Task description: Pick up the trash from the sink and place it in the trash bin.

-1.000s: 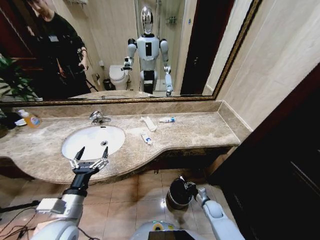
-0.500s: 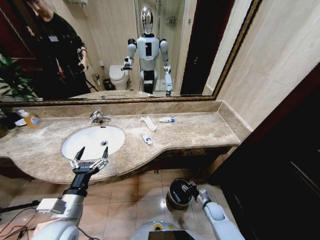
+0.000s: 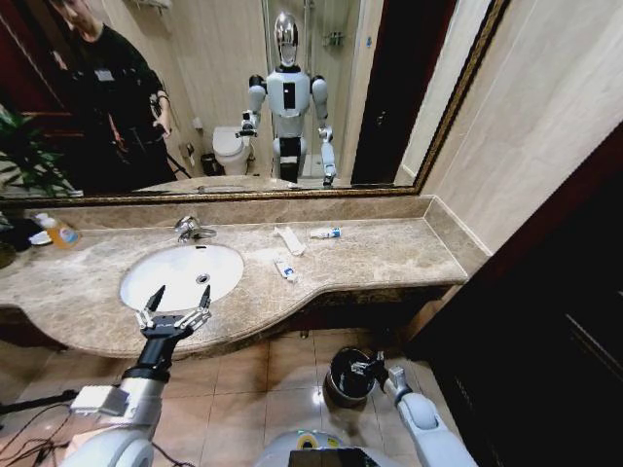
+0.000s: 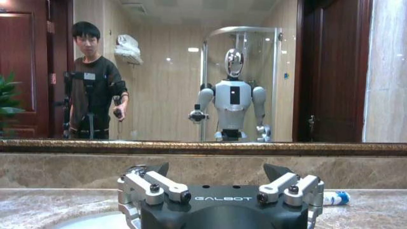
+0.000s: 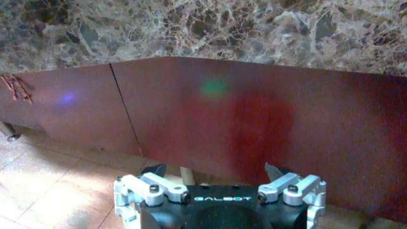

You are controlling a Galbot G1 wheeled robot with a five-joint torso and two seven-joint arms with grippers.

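Head view: the left gripper (image 3: 176,309) hangs wide open with nothing in it, at the front edge of the worktop (image 3: 389,255), just in front of the sink (image 3: 182,274). The right gripper (image 3: 368,369) is well above the floor, overlapping the trash bin (image 3: 348,376) in this view; in the right wrist view its fingers stand apart and hold nothing. The trash is not in the sink but beside it on the worktop: a small blue-and-white packet (image 3: 285,270) nearest the sink, a flat white packet (image 3: 289,239) farther back, and a white-and-blue tube (image 3: 325,233) next to that. They look light, thin and maybe a bit slippery, so pinching each across its middle seems best. The sink looks empty. I cannot tell what is inside the dark bin.
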